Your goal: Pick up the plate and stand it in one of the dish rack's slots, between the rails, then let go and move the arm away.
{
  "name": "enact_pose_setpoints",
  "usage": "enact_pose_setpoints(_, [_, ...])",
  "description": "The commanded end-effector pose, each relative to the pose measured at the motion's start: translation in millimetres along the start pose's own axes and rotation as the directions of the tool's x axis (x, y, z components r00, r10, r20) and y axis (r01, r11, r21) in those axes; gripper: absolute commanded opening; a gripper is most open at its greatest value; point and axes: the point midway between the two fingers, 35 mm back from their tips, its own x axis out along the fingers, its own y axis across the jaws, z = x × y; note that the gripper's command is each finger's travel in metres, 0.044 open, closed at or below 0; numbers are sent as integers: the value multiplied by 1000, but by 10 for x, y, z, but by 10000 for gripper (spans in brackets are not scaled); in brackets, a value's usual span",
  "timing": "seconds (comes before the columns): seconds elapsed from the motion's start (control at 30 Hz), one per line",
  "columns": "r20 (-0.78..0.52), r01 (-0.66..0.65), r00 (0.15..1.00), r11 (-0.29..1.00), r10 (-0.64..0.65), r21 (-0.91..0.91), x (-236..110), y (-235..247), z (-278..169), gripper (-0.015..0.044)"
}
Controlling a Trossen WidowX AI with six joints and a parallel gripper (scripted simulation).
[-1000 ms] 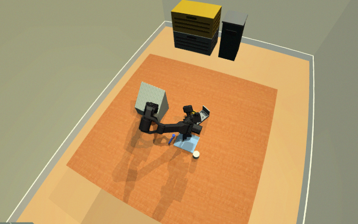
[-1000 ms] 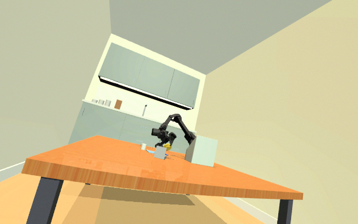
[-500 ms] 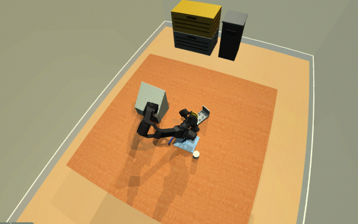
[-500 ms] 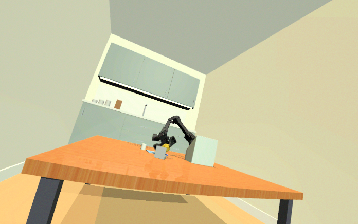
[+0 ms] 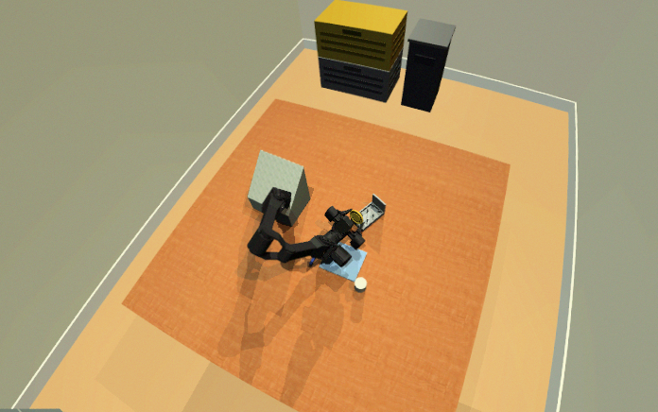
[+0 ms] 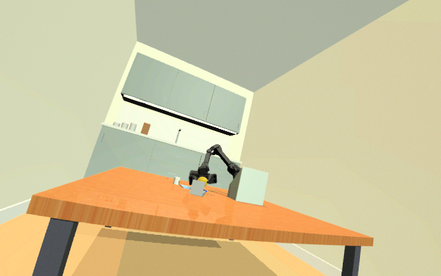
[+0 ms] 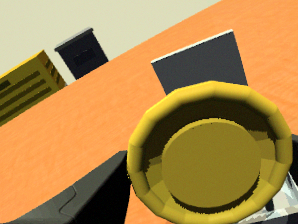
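Observation:
My gripper [image 5: 353,222] [image 6: 203,178] is shut on a yellow plate [image 5: 356,216] [image 6: 203,178] [image 7: 209,155] and holds it on edge, upright, its face toward the wrist camera. The plate fills the middle of the wrist view and hides the fingertips there. The grey dish rack [image 5: 372,212] [image 6: 197,188] [image 7: 200,64] stands on the table just beyond the plate. In the wrist view its tall end wall rises behind the plate and a strip of its pale base shows under the plate's lower edge. I cannot tell whether the plate touches the rails.
A pale green box [image 5: 279,186] [image 6: 252,187] holds the arm's base. A light blue mat [image 5: 353,267] lies under the arm, with a white cup [image 5: 360,283] [image 6: 176,180] beside it. A yellow and dark crate stack [image 5: 360,48] [image 7: 27,86] and a black cabinet [image 5: 427,65] [image 7: 83,52] stand far off.

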Motion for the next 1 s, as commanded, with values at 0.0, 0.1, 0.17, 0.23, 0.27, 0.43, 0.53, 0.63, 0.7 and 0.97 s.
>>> enact_pose_setpoints(0.0, [70,43,997,993,-36,-110,-51,10,-11,0])
enact_pose_setpoints(0.1, [113,86,991,979,-66,-183,-95,-2,-21,0])
enact_pose_setpoints(0.17, [141,117,986,966,-86,-231,-125,-9,-28,0])
enact_pose_setpoints(0.23, [159,139,982,955,-99,-262,-146,-13,-32,0])
enact_pose_setpoints(0.27, [161,142,982,954,-101,-266,-149,-13,-33,0])
enact_pose_setpoints(0.43, [161,142,982,954,-101,-266,-149,-13,-33,0])
enact_pose_setpoints(0.53, [161,142,982,954,-101,-266,-149,-13,-33,0])
enact_pose_setpoints(0.63, [161,142,982,954,-101,-266,-143,-14,-32,0])
enact_pose_setpoints(0.7, [158,141,982,954,-101,-263,-94,-20,-28,0])
enact_pose_setpoints(0.97, [154,140,983,956,-102,-259,12,-31,-15,0])
